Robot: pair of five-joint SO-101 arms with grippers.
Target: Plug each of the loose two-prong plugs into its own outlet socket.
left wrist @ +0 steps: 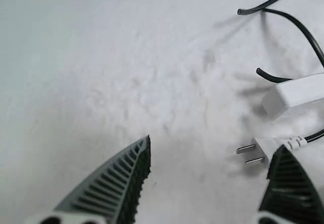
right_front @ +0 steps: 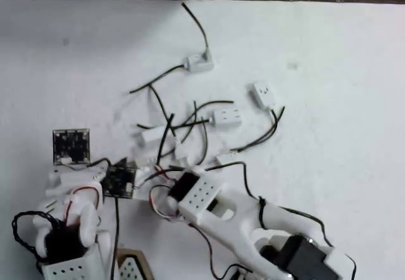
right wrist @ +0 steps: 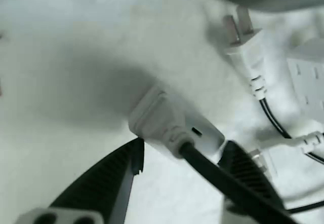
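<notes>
Plug [right wrist: 248,49] beside socket [right wrist: 310,77], black cord [right wrist: 212,176] alongside.

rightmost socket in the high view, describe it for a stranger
On the white table, find the tangle of black wires at its middle. The socket is the white block at its right edge. Unlike the others, it lies tilted and apart.
</notes>
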